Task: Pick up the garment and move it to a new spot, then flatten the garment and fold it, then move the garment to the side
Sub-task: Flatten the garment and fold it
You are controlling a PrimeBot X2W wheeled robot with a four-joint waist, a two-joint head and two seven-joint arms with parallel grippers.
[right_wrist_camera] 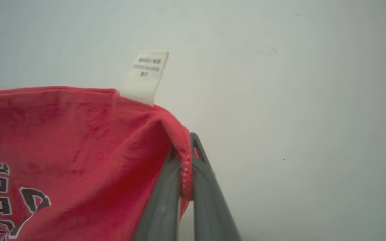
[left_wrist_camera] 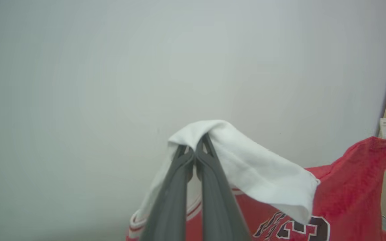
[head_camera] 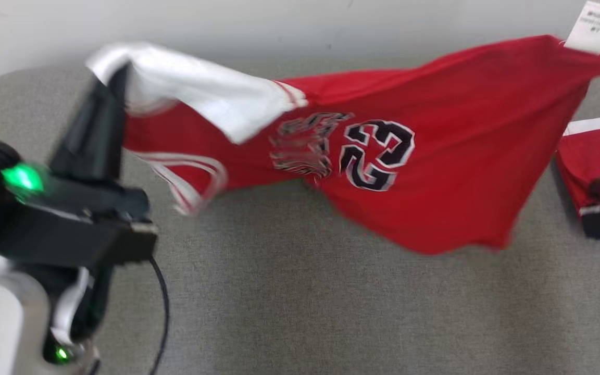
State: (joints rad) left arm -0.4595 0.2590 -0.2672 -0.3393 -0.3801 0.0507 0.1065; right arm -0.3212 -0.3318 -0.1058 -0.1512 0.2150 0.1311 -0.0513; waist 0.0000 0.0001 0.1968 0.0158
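Both clamping: left pincer (left_wrist_camera: pixel 195 152) and right pincer (right_wrist_camera: pixel 185 150) are stretching garment (head_camera: pixel 435 156) above counter (head_camera: pixel 300 312); lowering evenly should flatten it.

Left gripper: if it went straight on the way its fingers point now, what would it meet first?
Only the white fold of the garment that the left gripper pinches. Beyond that the way looks free up to the pale wall, whose distance is unclear.
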